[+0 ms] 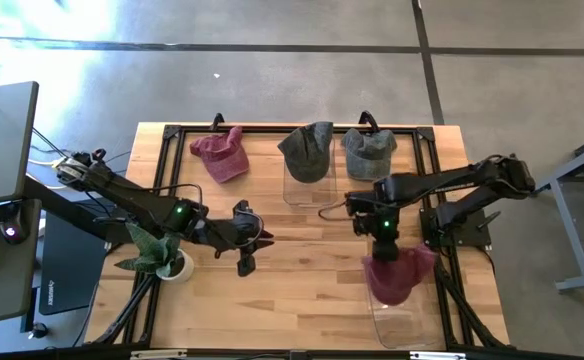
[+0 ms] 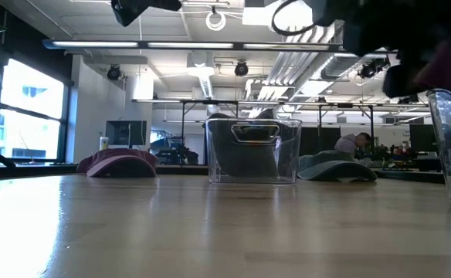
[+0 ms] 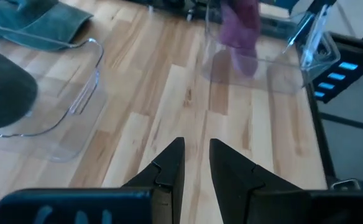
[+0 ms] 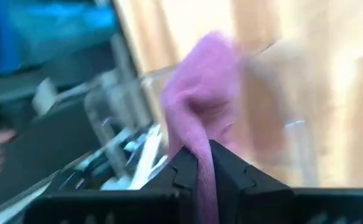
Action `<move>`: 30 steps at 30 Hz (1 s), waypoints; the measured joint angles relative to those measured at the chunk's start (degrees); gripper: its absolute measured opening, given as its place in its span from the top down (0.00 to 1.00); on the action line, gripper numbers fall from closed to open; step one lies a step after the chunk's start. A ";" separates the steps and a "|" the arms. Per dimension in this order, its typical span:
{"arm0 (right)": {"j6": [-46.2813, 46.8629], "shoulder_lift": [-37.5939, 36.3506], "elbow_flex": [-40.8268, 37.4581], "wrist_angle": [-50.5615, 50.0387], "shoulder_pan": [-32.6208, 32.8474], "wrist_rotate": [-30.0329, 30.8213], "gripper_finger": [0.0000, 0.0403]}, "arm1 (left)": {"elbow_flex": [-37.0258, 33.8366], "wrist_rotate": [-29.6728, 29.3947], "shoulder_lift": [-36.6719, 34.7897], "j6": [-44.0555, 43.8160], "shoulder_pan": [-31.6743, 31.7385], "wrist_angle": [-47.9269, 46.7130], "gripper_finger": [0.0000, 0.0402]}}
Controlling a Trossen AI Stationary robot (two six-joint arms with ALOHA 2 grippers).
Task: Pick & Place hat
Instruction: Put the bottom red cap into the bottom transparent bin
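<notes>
My right gripper (image 1: 382, 238) is shut on a maroon hat (image 1: 400, 275), which hangs over a clear bin (image 1: 402, 318) at the table's near right. The hat also shows in the right wrist view (image 4: 200, 106) and in the left wrist view (image 3: 238, 28). My left gripper (image 1: 246, 240) hovers over the middle of the table, empty, its fingers a narrow gap apart (image 3: 197, 158). A second maroon hat (image 1: 220, 155) and a grey hat (image 1: 369, 150) lie at the far edge. A dark grey hat (image 1: 307, 148) sits in another clear bin (image 2: 252, 150). My right gripper pinches a bunched fold of the maroon hat's cloth (image 4: 204, 149) between its two fingers, coming from above and pointing down. The hat hangs slack below the fingers, lifted clear of the table, over the bin's open top (image 4: 125, 87).
A potted plant (image 1: 162, 255) stands at the near left beside my left arm. A black frame rail (image 1: 302, 128) runs along the table's far edge. Bare wood lies between the two bins, mid-table (image 1: 312, 270).
</notes>
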 joint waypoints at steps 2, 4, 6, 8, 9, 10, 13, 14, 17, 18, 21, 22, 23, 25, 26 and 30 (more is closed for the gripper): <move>1.00 -0.90 1.65 0.27 -0.80 4.24 0.92 | 0.00 0.56 -0.02 -0.12 0.00 0.14 0.82; 1.11 -1.83 3.11 0.64 -1.26 7.93 0.89 | 0.00 0.74 -0.02 -0.13 0.00 0.01 0.82; 1.03 -2.32 4.17 0.96 -1.57 10.73 0.84 | 0.00 0.73 -0.02 -0.13 0.00 0.09 0.82; 1.14 -2.58 4.74 1.19 -1.81 11.83 0.78 | 0.00 0.74 -0.02 -0.13 0.02 -0.01 0.82; 1.14 -2.58 4.98 1.08 -1.94 11.90 0.74 | 0.00 0.72 -0.02 -0.13 0.02 0.01 0.82; 1.17 -2.58 5.20 0.92 -2.03 11.79 0.71 | 0.00 0.72 -0.02 -0.13 0.02 0.03 0.82; 1.51 -2.58 6.32 -0.31 -2.07 9.06 0.62 | 0.00 0.72 -0.02 -0.11 0.02 0.01 0.82; 2.26 -2.61 7.04 -1.25 -2.05 8.14 0.60 | 0.00 0.72 -0.02 -0.09 0.02 0.01 0.82; 3.72 -3.45 9.75 -6.34 -2.03 7.04 0.56 | 0.00 0.15 -0.01 -0.05 0.02 -0.01 0.82; 3.72 -4.01 10.76 -8.43 -2.03 7.29 0.55 | 0.00 0.01 -0.02 -0.03 0.02 0.01 0.82; 3.38 -6.46 12.21 -15.43 -2.03 10.66 0.55 | 0.00 -0.17 -0.02 0.09 0.02 -0.02 0.82; 2.88 -7.38 12.22 -17.95 -2.03 12.35 0.55 | 0.00 -0.17 -0.02 0.09 0.02 -0.10 0.82; 2.19 -8.30 12.21 -20.31 -2.02 13.73 0.55 | 0.00 -0.18 -0.02 0.08 0.02 -0.16 0.82; 0.45 -10.48 11.30 -23.36 -2.01 15.75 0.55 | 0.00 -0.19 -0.02 0.08 0.02 -0.22 0.82; -0.29 -11.74 10.28 -23.67 -2.01 16.56 0.55 | 0.00 -0.19 -0.02 0.07 0.02 -0.22 0.82; -0.06 -15.18 4.56 -19.95 -2.01 16.99 0.53 | 0.00 -0.19 -0.02 0.06 0.02 -0.22 0.82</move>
